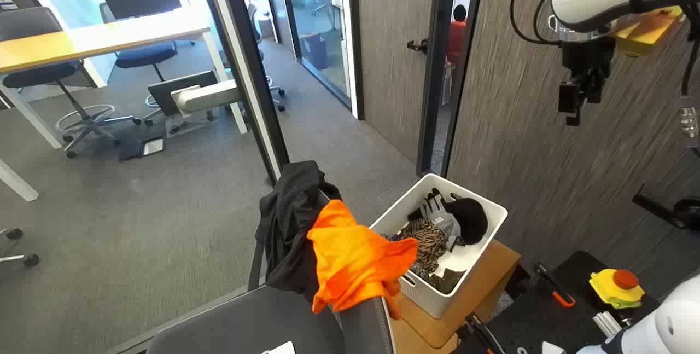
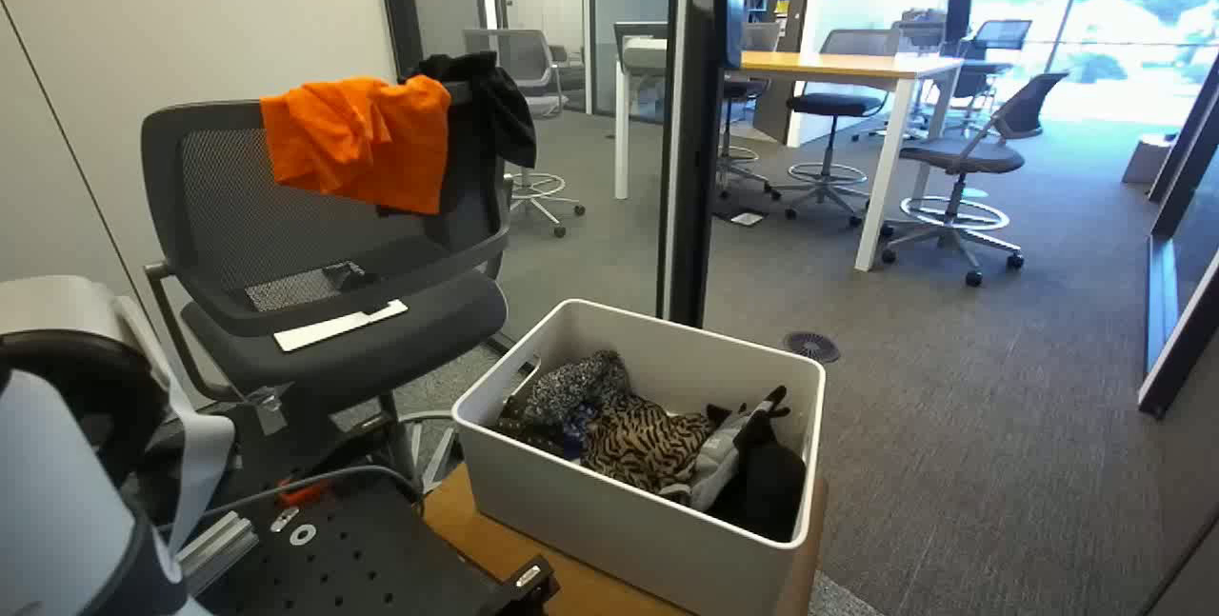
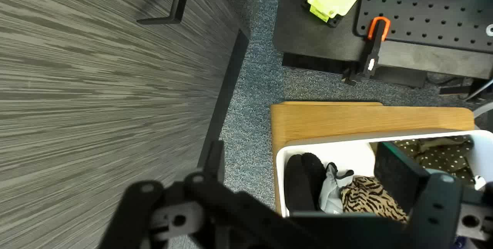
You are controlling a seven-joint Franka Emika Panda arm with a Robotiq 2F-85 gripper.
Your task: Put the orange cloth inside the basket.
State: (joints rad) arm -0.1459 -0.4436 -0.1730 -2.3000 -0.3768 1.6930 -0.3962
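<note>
The orange cloth [image 1: 358, 261] hangs over the top of a chair's backrest, beside a black cloth. It also shows in an exterior view [image 2: 362, 135] and is out of the wrist view. The white basket [image 1: 429, 299] stands near the chair and holds several cloths, a grey glove and a black item. The basket also shows in an exterior view [image 2: 629, 540] and in the wrist view [image 3: 358, 156]. My gripper [image 1: 571, 110] is high up, well apart from the cloth. In the wrist view the gripper's fingers [image 3: 307, 166] are wide apart with nothing between them, above the basket.
The black cloth [image 1: 292, 228] lies on the same chair back [image 2: 224, 188]. A wooden stand [image 3: 331, 120] carries the basket. A wood-grain wall [image 3: 108, 99] rises on the arm's side. A yellow box with a red button [image 1: 618, 287] sits on the robot's black table [image 2: 352, 549].
</note>
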